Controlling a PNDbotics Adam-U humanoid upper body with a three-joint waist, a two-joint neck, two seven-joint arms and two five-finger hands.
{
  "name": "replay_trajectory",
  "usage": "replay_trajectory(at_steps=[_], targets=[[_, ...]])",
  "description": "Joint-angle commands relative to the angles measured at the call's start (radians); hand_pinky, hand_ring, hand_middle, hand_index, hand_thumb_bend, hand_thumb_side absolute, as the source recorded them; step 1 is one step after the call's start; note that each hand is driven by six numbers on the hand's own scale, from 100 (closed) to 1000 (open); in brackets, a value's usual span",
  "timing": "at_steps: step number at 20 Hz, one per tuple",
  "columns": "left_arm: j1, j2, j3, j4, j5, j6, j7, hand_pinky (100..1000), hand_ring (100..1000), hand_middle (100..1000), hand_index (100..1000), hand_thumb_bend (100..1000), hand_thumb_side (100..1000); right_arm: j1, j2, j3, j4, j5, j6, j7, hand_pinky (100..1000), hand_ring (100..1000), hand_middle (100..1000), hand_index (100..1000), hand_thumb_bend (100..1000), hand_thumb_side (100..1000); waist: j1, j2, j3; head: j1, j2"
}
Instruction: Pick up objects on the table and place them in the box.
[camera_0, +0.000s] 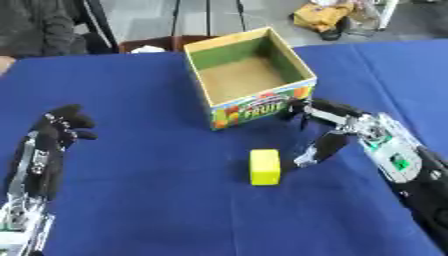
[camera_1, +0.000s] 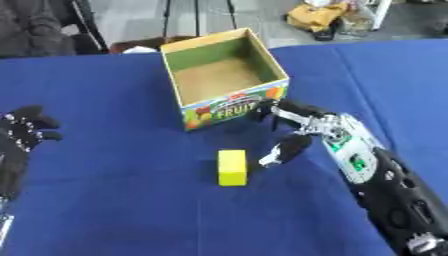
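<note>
A yellow block (camera_0: 265, 167) is seen lying flat on the blue tablecloth (camera_0: 157, 90), in front of the open cardboard box (camera_0: 248, 75), apart from it. The right hand (camera_0: 337, 126) is held just to the block's right, between block and box front, its fingers spread wide and its thumb (camera_0: 320, 148) angled down toward the block's right edge. Whether the thumb tip is actually touching the block cannot quite be made out; a thin gap seems to be shown. Nothing is held. The box is seen standing upright with its inside bare, fruit print on its near wall. The left hand (camera_0: 54, 135) is held open at the lower left, fingers up, well apart from the block.
</note>
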Motion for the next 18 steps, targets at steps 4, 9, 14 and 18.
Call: replay_trajectory(at_steps=[4, 9, 14, 18], targets=[[-0.008, 0.016, 0.001, -0.010, 0.001, -0.002, -0.002, 594, 655, 581, 767, 933, 773, -0.022, -0.039, 0.017, -0.135, -0.036, 0.022, 0.074, 616, 830, 798, 873, 871, 514, -0.009, -0.022, -0.006, 0.000, -0.013], [-0.009, 0.016, -0.002, -0.009, 0.000, -0.001, -0.005, 593, 656, 581, 767, 932, 774, -0.023, -0.005, 0.029, -0.130, -0.016, 0.045, 0.078, 605, 812, 787, 866, 845, 519, -0.006, -0.026, 0.004, -0.006, -0.013], [-0.009, 0.015, -0.005, -0.009, 0.002, 0.000, -0.008, 593, 656, 582, 767, 931, 774, -0.022, 0.039, 0.032, -0.062, 0.029, 0.032, 0.061, 589, 790, 765, 854, 813, 516, -0.002, -0.027, 0.017, -0.014, -0.014], [-0.010, 0.015, -0.006, -0.009, 0.003, 0.000, -0.010, 593, 656, 582, 767, 932, 773, -0.018, 0.060, 0.036, -0.028, 0.050, 0.008, 0.054, 576, 771, 748, 844, 804, 512, -0.001, -0.028, 0.020, -0.016, -0.016]])
